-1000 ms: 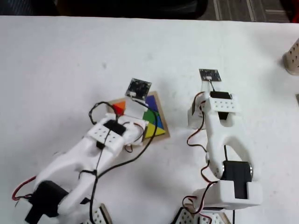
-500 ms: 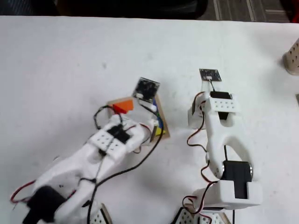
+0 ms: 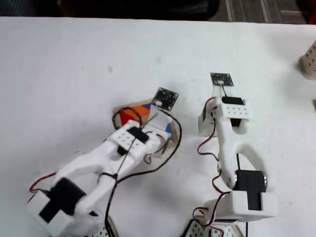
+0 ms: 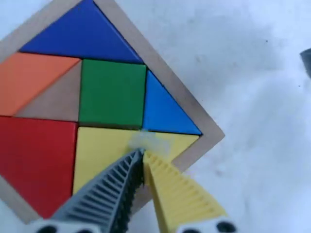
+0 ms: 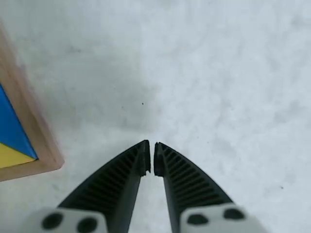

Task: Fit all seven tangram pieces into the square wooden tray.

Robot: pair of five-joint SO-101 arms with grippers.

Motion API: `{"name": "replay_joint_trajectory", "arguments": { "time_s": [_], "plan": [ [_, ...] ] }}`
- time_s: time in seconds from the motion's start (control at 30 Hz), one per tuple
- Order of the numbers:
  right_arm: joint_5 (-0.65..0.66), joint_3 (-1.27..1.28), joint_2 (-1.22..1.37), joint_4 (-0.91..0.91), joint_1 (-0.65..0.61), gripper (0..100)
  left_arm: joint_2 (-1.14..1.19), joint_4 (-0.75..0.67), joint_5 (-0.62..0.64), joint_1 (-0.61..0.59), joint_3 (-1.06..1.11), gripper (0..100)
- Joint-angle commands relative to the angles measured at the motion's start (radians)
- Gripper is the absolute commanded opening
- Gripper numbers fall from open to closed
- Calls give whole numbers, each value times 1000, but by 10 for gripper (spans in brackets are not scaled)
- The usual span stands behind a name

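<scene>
- At the middle of the table (image 3: 74, 59) in the high view: the square wooden tray (image 4: 167, 82), lying flat, half hidden under the left arm (image 3: 98, 168) crossing it from 7 o'clock.
- Packed edge to edge inside: dark blue triangle (image 4: 82, 34), green square (image 4: 112, 92), lighter blue triangle (image 4: 163, 114), orange piece (image 4: 34, 77), red piece (image 4: 36, 160), yellow piece (image 4: 102, 150).
- Between orange, green and red, a tan triangle (image 4: 53, 104); impossible to tell whether bare tray floor or an unpainted seventh piece.
- Pinched fully closed with nothing held: the left gripper (image 4: 142, 156), tips together over the yellow piece, near its border with the green square and the lighter blue triangle.
- Probably closed so as to serve as a blunt pusher, for pressing or nudging the yellow piece flat into its slot rather than gripping it.
- Unclear whether touching the yellow surface or just above it.
- At about 3 o'clock of the tray, apart from the pieces: the right gripper (image 5: 151, 158), closed to a hairline slit, empty, above bare table just beside a tray corner.
- Likely parked there to leave the tray free for the other arm.
- Judged nearly done: six coloured pieces seated flush, with only the tan slot and the seating of the yellow piece left to settle.
- Risk to watch: sideways pressure from the closed tips sliding the light tray across the table, or tilting a neighbouring piece out of its seat.
</scene>
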Motion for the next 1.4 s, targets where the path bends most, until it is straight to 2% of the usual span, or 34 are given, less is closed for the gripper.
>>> {"name": "replay_joint_trajectory", "arguments": {
  "time_s": [0.0,0.3,0.5,0.6,0.67,0.87,1.03,1.2,1.37],
  "plan": [
    [14,-3,-21,-10,2,21,-76,17,3,-7,23,22],
    [14,-3,-21,-10,2,21,-191,-5,3,-102,43,22],
    [17,-2,-33,-5,13,17,-272,-9,2,-217,69,22],
    [81,25,-71,-12,36,17,-349,-11,2,-259,104,22],
    [80,64,-119,-27,31,17,-409,-11,2,-277,137,22],
    [80,276,-377,-137,-12,17,-588,-11,-157,-381,262,22],
    [80,482,-670,-162,-71,21,-768,-8,-187,-486,413,22],
    [91,652,-937,-39,-213,21,-1006,11,-189,-561,574,22],
    [91,778,-1184,68,-263,21,-1277,180,-189,-621,661,22]
  ]
}}
